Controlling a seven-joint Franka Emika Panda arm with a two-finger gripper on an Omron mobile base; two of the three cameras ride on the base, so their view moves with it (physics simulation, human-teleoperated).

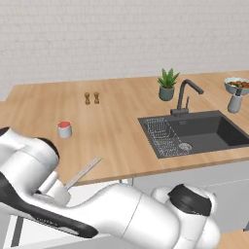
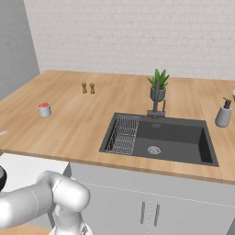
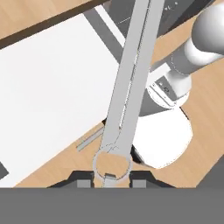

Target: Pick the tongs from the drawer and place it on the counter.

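The tongs [image 3: 133,74] run out of the hand view at the top edge, their far tips unseen; in the left base view the robot's arm covers their near end [image 1: 83,172]. The gripper's fingertips [image 3: 113,183] show just above the bottom edge of the hand view, closed on the ring end. The drawer [image 3: 52,83] is cut by the left edge. A bowl [image 1: 237,85] is clipped at the right border, its contents too small to name.
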